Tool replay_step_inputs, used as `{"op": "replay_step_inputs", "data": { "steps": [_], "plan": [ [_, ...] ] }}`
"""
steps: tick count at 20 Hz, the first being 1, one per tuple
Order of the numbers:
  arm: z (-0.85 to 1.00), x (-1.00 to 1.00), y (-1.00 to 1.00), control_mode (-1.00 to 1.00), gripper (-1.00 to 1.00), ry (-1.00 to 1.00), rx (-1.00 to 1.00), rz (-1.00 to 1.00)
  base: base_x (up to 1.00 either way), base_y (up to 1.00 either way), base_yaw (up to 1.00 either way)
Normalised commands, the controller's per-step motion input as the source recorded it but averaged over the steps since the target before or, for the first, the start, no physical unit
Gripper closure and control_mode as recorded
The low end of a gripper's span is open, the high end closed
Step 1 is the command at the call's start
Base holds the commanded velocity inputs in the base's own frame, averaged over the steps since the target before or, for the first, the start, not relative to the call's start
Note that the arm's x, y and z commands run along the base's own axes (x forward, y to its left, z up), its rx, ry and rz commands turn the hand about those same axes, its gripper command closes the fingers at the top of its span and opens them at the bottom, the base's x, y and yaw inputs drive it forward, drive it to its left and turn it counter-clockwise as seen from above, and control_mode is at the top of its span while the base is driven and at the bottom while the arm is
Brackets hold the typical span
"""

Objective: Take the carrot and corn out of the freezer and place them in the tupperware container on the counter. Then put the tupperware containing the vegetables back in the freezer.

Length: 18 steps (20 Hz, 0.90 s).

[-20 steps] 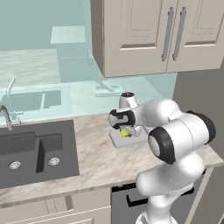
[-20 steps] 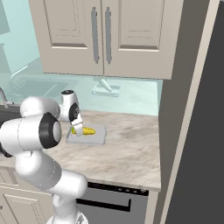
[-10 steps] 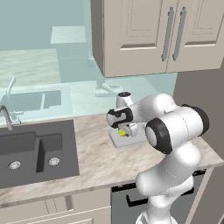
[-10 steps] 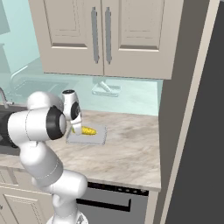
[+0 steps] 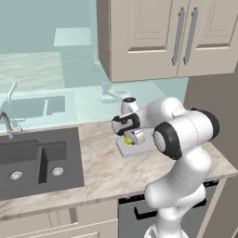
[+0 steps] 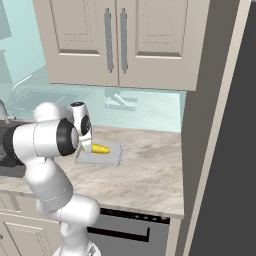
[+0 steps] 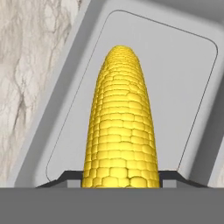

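Hand view showed the gripper (image 7: 120, 179) half-open, its tips flanking the yellow corn cob (image 7: 120, 135) in the translucent pale-grey tupperware tray (image 7: 192, 78); a grip couldn't be told.

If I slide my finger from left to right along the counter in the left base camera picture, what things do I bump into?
Faucet → dark sink → bare counter → gripper over the corn → tupperware container.
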Motion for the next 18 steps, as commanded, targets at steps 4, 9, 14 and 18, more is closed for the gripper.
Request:
{"op": "replay_step_inputs", "data": {
  "steps": [4,9,14,18],
  "plan": [
    [0.0,0.0,0.0,-1.0,-1.0,0.0,0.0,0.0,0.0,0.0,0.0],
    [0.0,0.0,0.0,-1.0,-1.0,0.0,0.0,0.0,0.0,0.0,0.0],
    [0.18,-0.17,-0.05,-1.0,-1.0,0.0,0.02,0.0,0.0,0.0,0.0],
    [0.25,-0.7,0.0,-1.0,-1.0,-0.03,0.01,0.0,0.0,0.0,0.0]
  ]
}}
